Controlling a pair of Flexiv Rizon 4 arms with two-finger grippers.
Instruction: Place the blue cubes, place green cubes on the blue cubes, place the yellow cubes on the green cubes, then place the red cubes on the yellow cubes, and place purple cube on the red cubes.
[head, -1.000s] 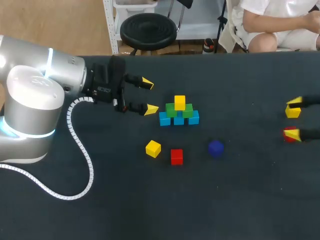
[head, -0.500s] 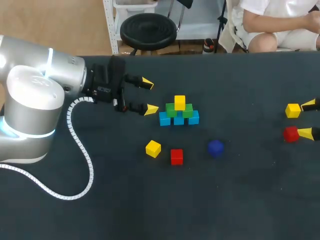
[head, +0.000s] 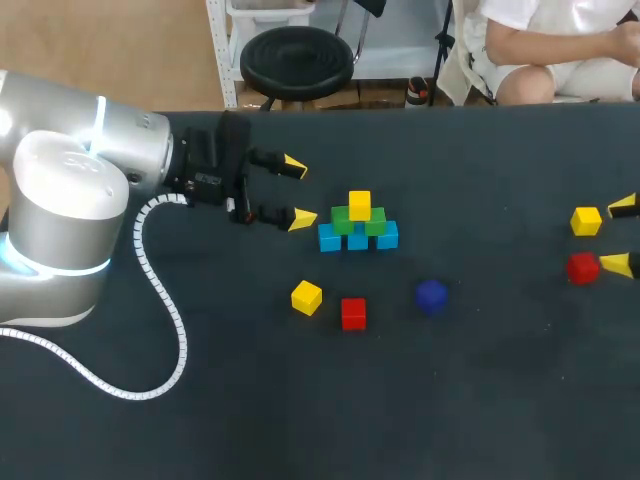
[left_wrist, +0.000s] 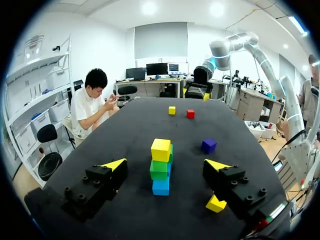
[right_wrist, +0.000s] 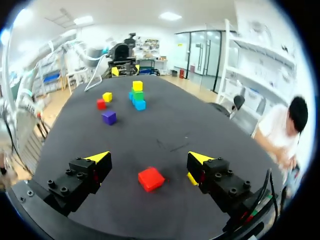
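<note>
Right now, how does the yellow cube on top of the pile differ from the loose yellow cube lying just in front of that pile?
The top yellow cube rests on the green cubes, raised off the table. The loose yellow cube lies on the table itself. The top yellow cube sits square with the pile, while the loose yellow cube is turned at an angle to it. Both look alike in colour and size.

Matt dark table (head: 480, 400); glossy silver left arm (head: 60, 180)

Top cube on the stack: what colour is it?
The top cube is yellow, clearest in the left wrist view.
</note>
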